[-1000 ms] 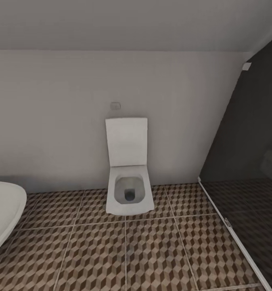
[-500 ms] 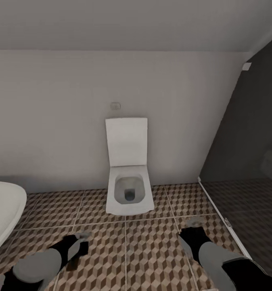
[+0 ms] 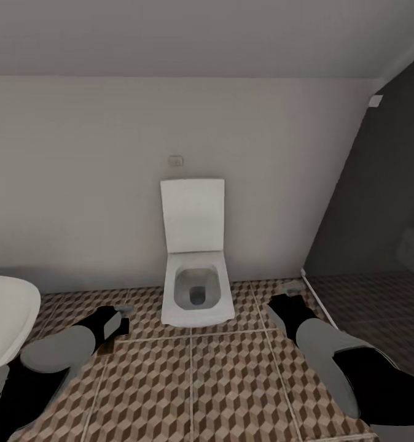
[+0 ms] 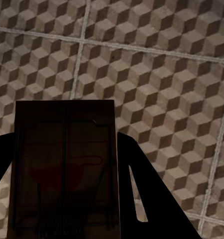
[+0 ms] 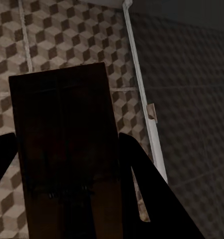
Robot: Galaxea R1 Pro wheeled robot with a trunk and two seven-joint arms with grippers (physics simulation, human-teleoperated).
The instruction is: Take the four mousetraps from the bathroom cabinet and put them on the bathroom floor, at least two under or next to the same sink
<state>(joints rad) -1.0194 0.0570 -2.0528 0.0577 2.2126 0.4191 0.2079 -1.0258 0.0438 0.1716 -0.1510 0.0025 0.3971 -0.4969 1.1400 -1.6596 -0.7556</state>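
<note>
— Where were the mousetraps?
— One flat dark brown rectangular mousetrap (image 4: 64, 167) sat pinched between the left gripper's (image 3: 116, 320) jaws, a wire bar and a reddish patch on its face. A second dark brown mousetrap (image 5: 67, 154) was clamped the same way in the right gripper (image 3: 283, 302).
— And beneath them?
— The bathroom floor of square tiles printed with brown, beige and white cubes (image 3: 231, 380). Both grippers hung above it, well apart, either side of a square white toilet (image 3: 196, 288) against the pale wall.
— Anything at the edges?
— A white rounded sink at the floor's left edge; a dark glass shower partition (image 3: 379, 245) along its right edge, just beside the right gripper.
</note>
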